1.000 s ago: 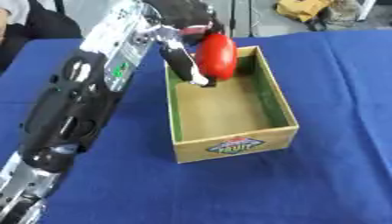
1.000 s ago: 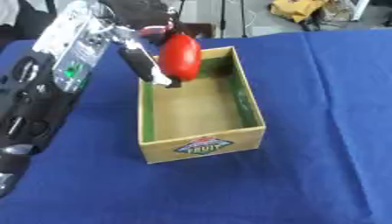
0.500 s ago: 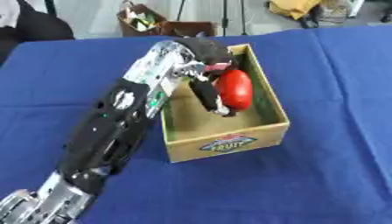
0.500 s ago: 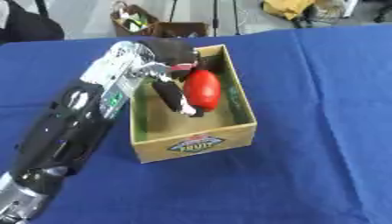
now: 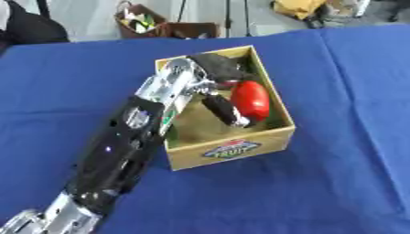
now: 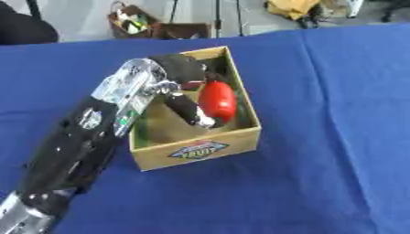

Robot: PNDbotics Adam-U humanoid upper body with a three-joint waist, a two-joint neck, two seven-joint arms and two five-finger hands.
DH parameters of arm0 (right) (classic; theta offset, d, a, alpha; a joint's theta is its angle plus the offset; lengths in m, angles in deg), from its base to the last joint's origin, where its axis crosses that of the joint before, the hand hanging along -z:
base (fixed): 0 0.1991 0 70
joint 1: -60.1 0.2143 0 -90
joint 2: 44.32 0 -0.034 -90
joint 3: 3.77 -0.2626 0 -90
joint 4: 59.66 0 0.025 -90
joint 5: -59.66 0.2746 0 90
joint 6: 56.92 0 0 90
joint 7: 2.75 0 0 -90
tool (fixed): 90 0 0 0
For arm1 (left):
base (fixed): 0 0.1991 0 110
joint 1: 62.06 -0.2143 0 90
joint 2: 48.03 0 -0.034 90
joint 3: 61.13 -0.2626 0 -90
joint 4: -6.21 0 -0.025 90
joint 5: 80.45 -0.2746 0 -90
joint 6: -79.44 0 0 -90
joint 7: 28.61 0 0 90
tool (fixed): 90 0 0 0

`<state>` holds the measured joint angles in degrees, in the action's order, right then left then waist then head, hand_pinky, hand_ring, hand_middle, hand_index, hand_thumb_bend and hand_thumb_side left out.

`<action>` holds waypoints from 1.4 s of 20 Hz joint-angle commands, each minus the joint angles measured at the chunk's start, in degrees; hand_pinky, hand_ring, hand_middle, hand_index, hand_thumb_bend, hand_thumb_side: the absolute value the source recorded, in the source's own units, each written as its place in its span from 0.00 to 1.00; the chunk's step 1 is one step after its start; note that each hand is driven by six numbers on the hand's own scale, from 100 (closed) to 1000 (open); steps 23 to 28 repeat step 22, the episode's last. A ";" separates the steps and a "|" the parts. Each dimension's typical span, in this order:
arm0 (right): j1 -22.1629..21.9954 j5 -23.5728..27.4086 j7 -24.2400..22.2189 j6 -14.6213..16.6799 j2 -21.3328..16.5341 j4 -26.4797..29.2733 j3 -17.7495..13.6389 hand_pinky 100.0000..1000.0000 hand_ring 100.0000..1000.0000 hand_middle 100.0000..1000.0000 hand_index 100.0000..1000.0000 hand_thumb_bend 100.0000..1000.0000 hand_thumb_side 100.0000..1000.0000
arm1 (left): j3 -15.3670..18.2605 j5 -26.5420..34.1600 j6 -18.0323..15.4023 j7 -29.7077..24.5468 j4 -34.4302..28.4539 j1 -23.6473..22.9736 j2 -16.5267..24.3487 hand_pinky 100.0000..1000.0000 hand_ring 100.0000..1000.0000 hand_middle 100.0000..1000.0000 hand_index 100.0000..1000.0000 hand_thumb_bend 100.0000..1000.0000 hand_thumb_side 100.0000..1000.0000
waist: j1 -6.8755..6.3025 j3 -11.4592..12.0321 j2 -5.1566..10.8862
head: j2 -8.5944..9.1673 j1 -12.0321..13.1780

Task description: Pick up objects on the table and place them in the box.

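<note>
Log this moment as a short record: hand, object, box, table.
left hand: inside the box, fingers curled round the red object
right hand: not in view
red object: oval, low in the box by its right wall, held
box: open wooden crate, label on the front
table: covered in blue cloth
step: object in the box, not yet let go

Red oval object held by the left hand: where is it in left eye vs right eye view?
Left eye view: the red oval object is right of centre, inside the wooden box, against its right wall, in the left hand.
Right eye view: it sits near centre, by the same wall.
Shared landmark: the fruit label on the box's front.
</note>
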<state>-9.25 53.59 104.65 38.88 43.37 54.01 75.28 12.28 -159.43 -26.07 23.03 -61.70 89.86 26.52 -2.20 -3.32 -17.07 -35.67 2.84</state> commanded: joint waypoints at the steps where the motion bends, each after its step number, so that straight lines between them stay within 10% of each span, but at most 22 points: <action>1: 0.28 0.07 0.13 0.02 -0.74 0.92 -0.60 0.66 0.67 0.59 0.72 0.00 0.81 | 1.29 -2.61 0.18 1.93 -2.97 0.70 0.05 0.62 0.81 0.84 1.00 0.40 0.98 | 0.39 0.14 1.20 | 0.36 -0.47; 4: 0.24 0.05 0.14 0.02 -0.71 0.92 -0.62 0.66 0.67 0.59 0.72 0.00 0.81 | 1.94 -4.10 -0.16 4.28 -4.57 0.07 0.01 0.58 0.79 0.81 1.00 0.27 0.97 | 0.43 0.33 1.22 | 0.46 -0.70; 6: 0.17 0.03 0.24 0.03 -0.71 0.92 -0.71 0.66 0.67 0.59 0.72 0.00 0.81 | 2.90 -3.37 -0.27 5.82 -6.32 -0.21 0.16 0.48 0.72 0.74 0.99 0.00 0.92 | 0.51 0.45 1.24 | 0.57 -0.91; 13: -0.22 -0.13 0.98 0.09 -0.61 0.92 -1.32 0.66 0.67 0.59 0.72 0.00 0.81 | 11.08 2.48 3.99 11.93 -15.97 -2.36 -0.66 0.09 0.40 0.41 0.72 0.00 0.80 | 0.94 1.62 1.11 | 0.51 -2.41; 20: -0.32 -0.47 1.73 0.15 -0.54 0.92 -1.93 0.66 0.67 0.59 0.72 0.00 0.81 | 17.41 8.51 4.14 17.96 -25.77 -11.14 -4.05 0.04 0.32 0.33 0.64 0.00 0.82 | 1.25 2.72 0.74 | 0.66 -3.66; 22: -0.15 -0.57 1.93 0.21 -0.65 0.92 -2.07 0.66 0.67 0.59 0.72 0.00 0.81 | 15.98 18.67 8.22 27.49 -37.17 -18.05 -2.05 0.03 0.31 0.32 0.63 0.00 0.82 | 1.15 2.84 0.43 | 0.80 -3.72; 28: -0.15 -0.57 1.93 0.21 -0.65 0.92 -2.07 0.66 0.67 0.59 0.72 0.00 0.81 | 15.98 18.67 8.22 27.49 -37.17 -18.05 -2.05 0.03 0.31 0.32 0.63 0.00 0.82 | 1.15 2.84 0.43 | 0.80 -3.72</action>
